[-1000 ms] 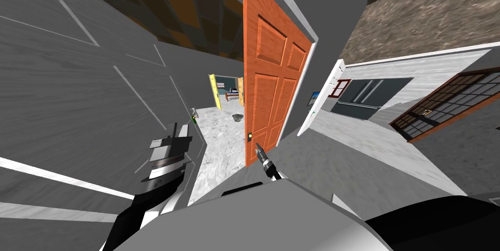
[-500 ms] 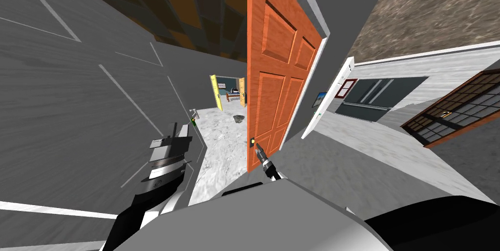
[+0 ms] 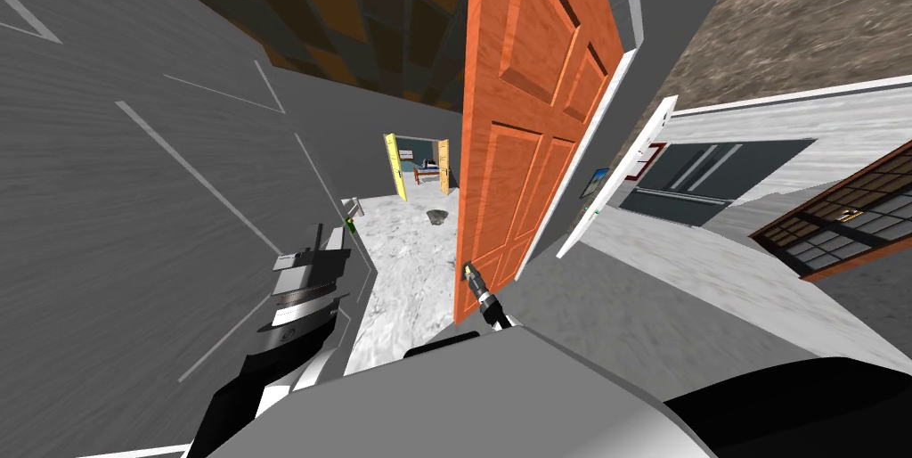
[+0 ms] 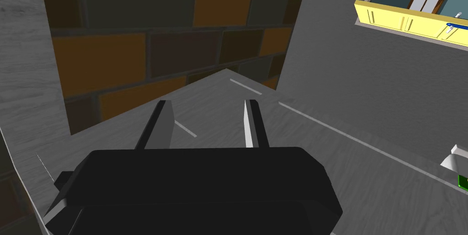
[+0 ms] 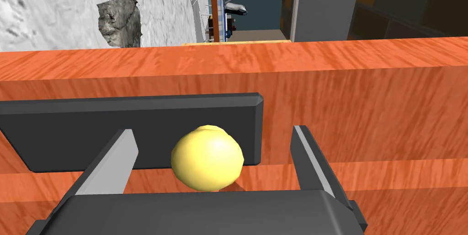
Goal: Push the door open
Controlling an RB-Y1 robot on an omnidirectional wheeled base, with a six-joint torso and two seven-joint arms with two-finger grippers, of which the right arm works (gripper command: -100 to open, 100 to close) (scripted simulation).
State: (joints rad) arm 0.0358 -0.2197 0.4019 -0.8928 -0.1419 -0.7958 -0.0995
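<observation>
Door: orange, wood-grained, with raised panels. It stands partly open in a white frame, its free edge nearest the robot and the gap at its left.
Floor: white and marbled. It runs through the gap to a far yellow door, which is also open. A grey rock-like lump lies on it.
Left hand: raised at the left beside a grey wall, well apart from the Door. Fingers spread, holding nothing.
Right hand: at the Door's face, low by the free edge. Fingers spread, gripping nothing.
Plate: dark, flat on the Door.
Knob: yellow and round, on the Plate, between the Right hand's fingers with a gap at each side.
</observation>
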